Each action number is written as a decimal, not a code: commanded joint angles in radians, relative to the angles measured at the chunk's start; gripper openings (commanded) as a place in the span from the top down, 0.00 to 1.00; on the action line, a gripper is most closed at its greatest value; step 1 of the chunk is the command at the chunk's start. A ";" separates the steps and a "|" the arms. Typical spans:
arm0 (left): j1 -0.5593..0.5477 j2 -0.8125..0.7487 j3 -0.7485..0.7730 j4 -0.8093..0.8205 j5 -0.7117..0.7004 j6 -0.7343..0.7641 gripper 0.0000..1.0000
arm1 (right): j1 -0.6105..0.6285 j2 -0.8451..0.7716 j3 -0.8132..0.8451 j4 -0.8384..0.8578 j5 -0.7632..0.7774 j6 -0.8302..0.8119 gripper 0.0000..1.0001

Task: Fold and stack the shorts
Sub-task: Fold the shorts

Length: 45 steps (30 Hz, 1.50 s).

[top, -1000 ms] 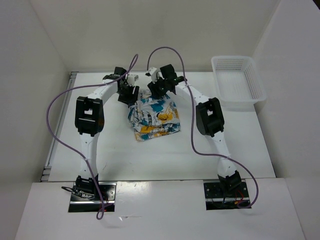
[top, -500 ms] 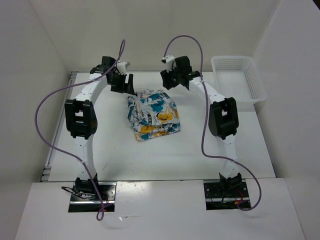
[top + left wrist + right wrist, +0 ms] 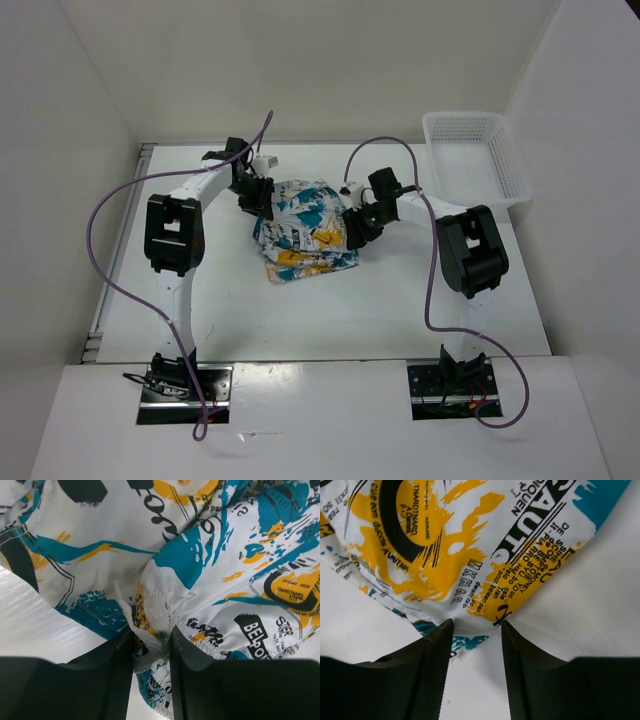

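Observation:
The shorts (image 3: 303,230), white with teal, yellow-orange and black print, lie folded in a bundle at the middle of the table. My left gripper (image 3: 262,200) is at their far left corner, shut on a bunched fold of the waistband (image 3: 152,630). My right gripper (image 3: 353,232) is low at their right edge, jaws open, with the fabric's edge (image 3: 470,625) lying between the fingertips (image 3: 442,635). The shorts fill the upper part of both wrist views.
A white plastic mesh basket (image 3: 475,160) stands at the far right of the table. White walls enclose the table on three sides. Purple cables loop over both arms.
Both grippers came down from above the far edge onto the shorts: the left closed on the far left corner, the right swung forward and down to the right edge.

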<state>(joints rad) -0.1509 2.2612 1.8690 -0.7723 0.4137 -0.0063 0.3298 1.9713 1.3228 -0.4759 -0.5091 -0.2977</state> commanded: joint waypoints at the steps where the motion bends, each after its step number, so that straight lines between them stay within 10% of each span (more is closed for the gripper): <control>1: 0.008 0.032 0.047 0.013 0.004 0.006 0.62 | 0.005 -0.092 -0.043 0.013 -0.084 -0.012 0.52; 8: 0.008 0.077 0.142 0.033 0.002 0.006 0.64 | 0.051 -0.110 -0.088 0.043 -0.154 -0.003 0.90; 19: -0.001 0.086 0.199 0.042 0.002 0.006 0.62 | -0.054 -0.072 0.166 0.075 -0.141 0.020 0.54; 31: -0.010 0.058 0.142 0.051 -0.039 0.006 0.59 | -0.054 0.271 0.549 0.172 -0.075 0.200 0.36; 41: -0.029 0.058 0.119 0.051 -0.049 0.006 0.57 | -0.054 0.389 0.584 0.211 -0.042 0.250 0.35; 45: -0.029 0.058 0.108 0.051 -0.049 0.006 0.57 | -0.054 0.411 0.602 0.244 -0.017 0.269 0.60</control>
<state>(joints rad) -0.1707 2.3398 1.9888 -0.7265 0.3603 -0.0044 0.2687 2.3665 1.8580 -0.3096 -0.5510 -0.0578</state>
